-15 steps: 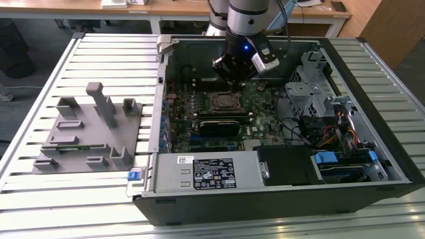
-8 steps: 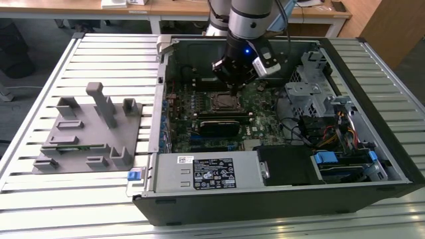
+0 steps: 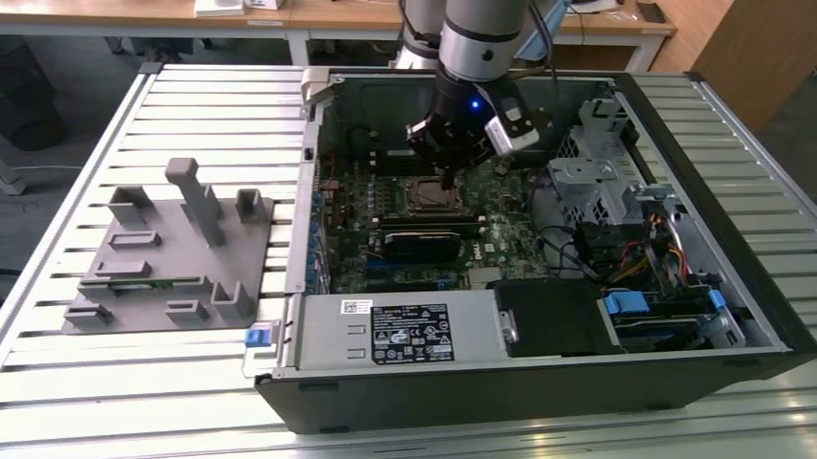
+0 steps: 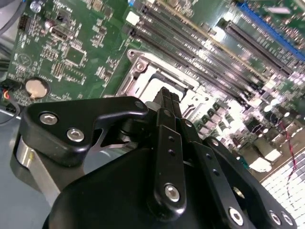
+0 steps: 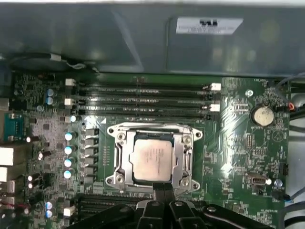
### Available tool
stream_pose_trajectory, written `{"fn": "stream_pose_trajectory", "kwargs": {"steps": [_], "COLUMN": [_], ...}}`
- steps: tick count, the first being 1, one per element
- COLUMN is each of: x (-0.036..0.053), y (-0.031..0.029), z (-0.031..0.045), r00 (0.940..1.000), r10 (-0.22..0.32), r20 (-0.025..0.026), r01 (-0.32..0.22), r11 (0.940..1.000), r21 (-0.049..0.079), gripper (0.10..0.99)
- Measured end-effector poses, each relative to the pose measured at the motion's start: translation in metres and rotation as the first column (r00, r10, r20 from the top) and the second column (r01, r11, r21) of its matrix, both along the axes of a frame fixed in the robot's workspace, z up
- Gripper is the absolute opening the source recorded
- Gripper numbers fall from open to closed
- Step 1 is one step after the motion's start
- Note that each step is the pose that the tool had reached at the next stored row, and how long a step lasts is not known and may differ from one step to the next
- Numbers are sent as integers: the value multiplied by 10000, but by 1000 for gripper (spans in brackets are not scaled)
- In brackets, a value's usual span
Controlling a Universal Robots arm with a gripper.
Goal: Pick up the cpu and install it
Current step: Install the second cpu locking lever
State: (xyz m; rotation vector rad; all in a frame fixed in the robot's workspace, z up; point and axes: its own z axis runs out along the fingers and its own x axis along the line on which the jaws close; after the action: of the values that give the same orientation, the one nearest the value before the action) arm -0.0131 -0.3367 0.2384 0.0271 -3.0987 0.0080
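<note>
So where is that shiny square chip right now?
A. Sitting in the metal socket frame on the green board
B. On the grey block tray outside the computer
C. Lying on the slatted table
A: in the first wrist view the chip lies inside the socket frame on the board.

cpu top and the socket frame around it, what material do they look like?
The cpu top: brushed silver-grey metal by its dull sheen, probably plated. The socket frame: bright bare metal, likely steel, with sharp highlights and stamped edges. Both are judged by look alone.
</note>
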Motion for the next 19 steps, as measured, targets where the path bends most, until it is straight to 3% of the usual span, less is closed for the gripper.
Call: {"fn": "stream_pose_trajectory", "kwargs": {"steps": [6, 9, 14, 19], "x": [-2, -12, -128, -168], "y": [-91, -101, -104, -149], "z": [-25, -41, -49, -52], "r00": [10000, 10000, 10000, 10000], "r10": [22, 34, 38, 39], "r20": [0, 0, -1, 0], "r01": [-22, -34, -38, -39], "r11": [10000, 10000, 10000, 10000], "r21": [0, 4, 5, 5], "gripper": [122, 122, 122, 122]}}
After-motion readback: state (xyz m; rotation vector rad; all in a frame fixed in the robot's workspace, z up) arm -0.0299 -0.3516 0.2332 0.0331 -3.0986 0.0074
